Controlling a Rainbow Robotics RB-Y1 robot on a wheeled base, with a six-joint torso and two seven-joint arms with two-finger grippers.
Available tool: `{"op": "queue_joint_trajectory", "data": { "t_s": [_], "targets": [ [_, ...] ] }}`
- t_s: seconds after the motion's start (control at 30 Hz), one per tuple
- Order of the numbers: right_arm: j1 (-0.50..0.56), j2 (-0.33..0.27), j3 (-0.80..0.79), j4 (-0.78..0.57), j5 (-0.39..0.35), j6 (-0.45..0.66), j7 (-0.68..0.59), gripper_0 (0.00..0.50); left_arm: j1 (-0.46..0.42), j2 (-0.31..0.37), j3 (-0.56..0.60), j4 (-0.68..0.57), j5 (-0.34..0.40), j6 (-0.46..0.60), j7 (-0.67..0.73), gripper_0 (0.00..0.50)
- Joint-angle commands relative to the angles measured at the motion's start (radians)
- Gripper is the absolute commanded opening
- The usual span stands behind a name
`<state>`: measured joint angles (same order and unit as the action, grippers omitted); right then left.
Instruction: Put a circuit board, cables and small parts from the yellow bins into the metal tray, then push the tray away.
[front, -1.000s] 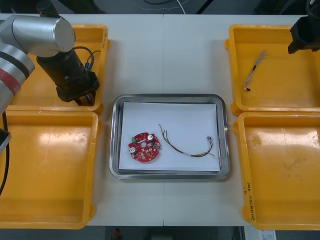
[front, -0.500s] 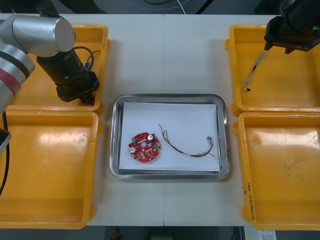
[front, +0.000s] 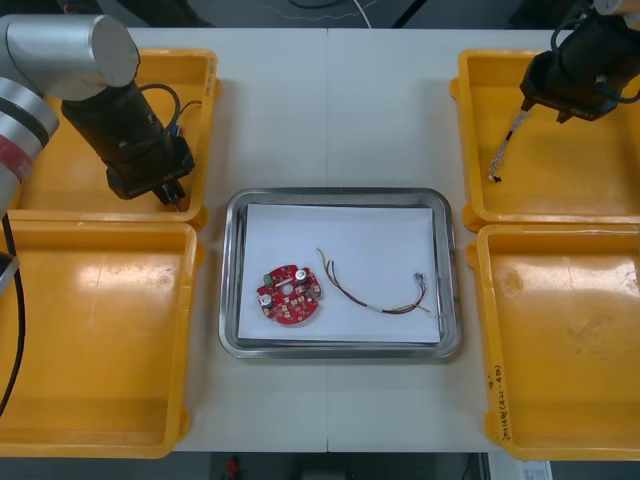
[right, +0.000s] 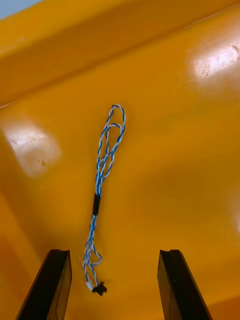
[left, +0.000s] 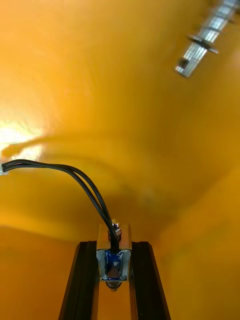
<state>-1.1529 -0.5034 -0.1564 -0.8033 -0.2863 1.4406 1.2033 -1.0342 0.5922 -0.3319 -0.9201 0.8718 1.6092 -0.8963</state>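
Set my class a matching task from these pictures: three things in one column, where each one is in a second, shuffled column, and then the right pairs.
Things
1. round red circuit board
2. twisted blue and white cable
3. small solenoid with two black wires

Places
A. clamped in the left gripper, inside the far left yellow bin
B. on the floor of the far right yellow bin, under the open right gripper
C. on the white inside of the metal tray

Pairs: 1-C, 2-B, 3-A

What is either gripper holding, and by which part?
The left gripper holds the small solenoid by its metal frame, pinched between the fingers. The right gripper, open, holds nothing over the twisted blue and white cable.
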Motion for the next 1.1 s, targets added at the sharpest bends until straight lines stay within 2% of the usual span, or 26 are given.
{"op": "queue_joint_trajectory", "data": {
  "t_s": [0.03, 0.37, 0.6, 0.8, 1.1],
  "targets": [
    [-0.071, 0.022, -0.057, 0.059, 0.009, -0.077, -0.062, 0.5, -0.053, 0.046, 0.048, -0.102, -0.016, 0.064, -0.081, 0.0],
    [-0.071, 0.057, -0.06, 0.197, 0.019, -0.21, -0.105, 0.5, -0.053, 0.08, 0.091, -0.281, -0.042, 0.193, -0.084, 0.0],
    [-0.068, 0.078, -0.054, 0.227, 0.022, -0.23, -0.133, 0.5, -0.053, 0.075, 0.093, -0.41, -0.062, 0.305, -0.079, 0.0],
    [-0.051, 0.088, -0.035, 0.225, 0.033, -0.229, -0.14, 0.5, -0.053, 0.044, 0.082, -0.496, -0.054, 0.311, -0.069, 0.0],
    [-0.018, 0.088, 0.02, 0.225, 0.045, -0.238, -0.139, 0.5, -0.052, -0.022, -0.001, -0.582, -0.057, 0.311, -0.029, 0.0]
  ]
}}
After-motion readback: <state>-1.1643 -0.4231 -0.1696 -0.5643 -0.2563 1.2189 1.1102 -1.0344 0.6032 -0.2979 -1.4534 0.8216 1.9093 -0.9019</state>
